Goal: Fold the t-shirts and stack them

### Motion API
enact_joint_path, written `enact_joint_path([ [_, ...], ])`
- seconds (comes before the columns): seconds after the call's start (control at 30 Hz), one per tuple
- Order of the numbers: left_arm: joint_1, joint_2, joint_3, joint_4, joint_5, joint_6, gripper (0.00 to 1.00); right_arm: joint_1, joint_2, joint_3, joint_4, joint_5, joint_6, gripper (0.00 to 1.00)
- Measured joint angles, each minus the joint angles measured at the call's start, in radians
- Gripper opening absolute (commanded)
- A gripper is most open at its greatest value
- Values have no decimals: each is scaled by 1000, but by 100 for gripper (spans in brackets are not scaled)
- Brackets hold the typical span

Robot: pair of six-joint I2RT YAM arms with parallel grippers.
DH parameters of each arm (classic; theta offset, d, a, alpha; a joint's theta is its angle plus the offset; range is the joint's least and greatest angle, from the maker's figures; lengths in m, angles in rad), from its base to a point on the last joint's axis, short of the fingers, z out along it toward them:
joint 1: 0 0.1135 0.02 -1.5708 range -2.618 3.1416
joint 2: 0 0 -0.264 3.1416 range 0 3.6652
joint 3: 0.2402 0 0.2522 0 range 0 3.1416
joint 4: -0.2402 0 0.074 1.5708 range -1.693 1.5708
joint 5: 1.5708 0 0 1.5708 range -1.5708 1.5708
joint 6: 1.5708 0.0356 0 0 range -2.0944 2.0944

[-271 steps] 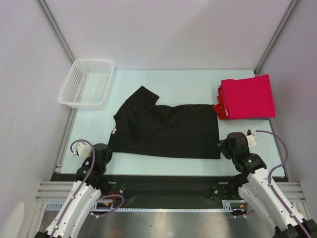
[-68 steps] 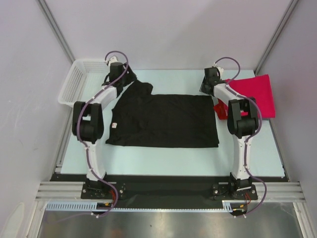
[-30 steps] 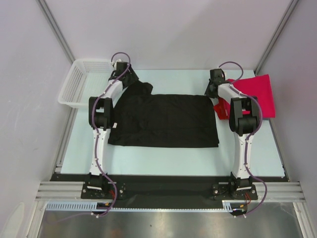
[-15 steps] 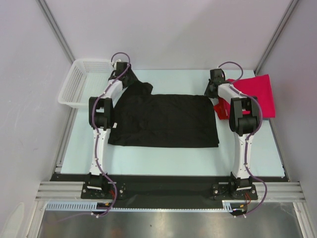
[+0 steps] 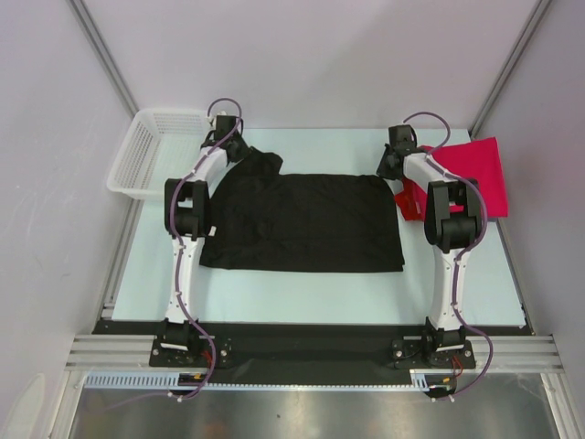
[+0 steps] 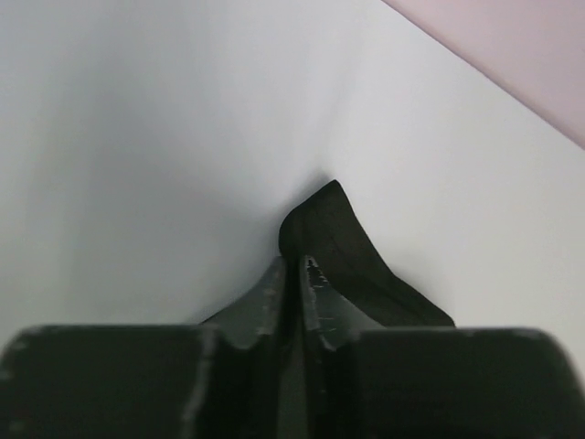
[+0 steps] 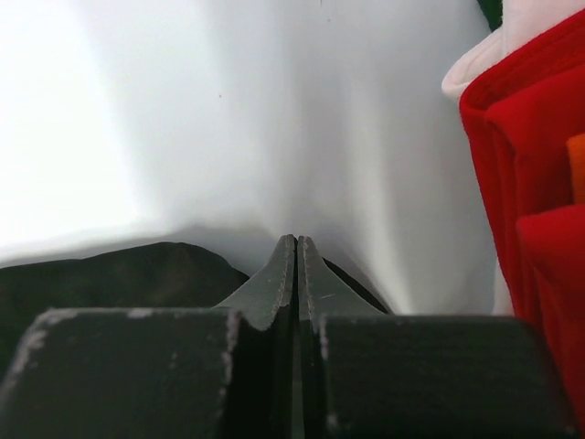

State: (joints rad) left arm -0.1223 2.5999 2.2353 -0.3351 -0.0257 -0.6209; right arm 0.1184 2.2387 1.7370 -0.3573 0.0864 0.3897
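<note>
1. Black t-shirt: far corners now in both pincer tips; neither held them seconds ago.
2. Left gripper, right gripper: pressed together, pinching cloth.
3. Fold can likely start; red t-shirts just beside right gripper.

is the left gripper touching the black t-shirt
Touching. Left wrist view shows the left gripper pinched shut on a fold of the black t-shirt.
</note>
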Motion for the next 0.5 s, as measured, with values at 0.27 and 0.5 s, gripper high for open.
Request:
enact_joint_path([
  [0.27, 0, -6, -37, 58, 21, 13, 0, -8, -6, 1, -21, -19, 2, 0],
  [0.5, 0, -84, -204, 190, 38, 56, 0, -11, -16, 3, -45, -28, 2, 0],
])
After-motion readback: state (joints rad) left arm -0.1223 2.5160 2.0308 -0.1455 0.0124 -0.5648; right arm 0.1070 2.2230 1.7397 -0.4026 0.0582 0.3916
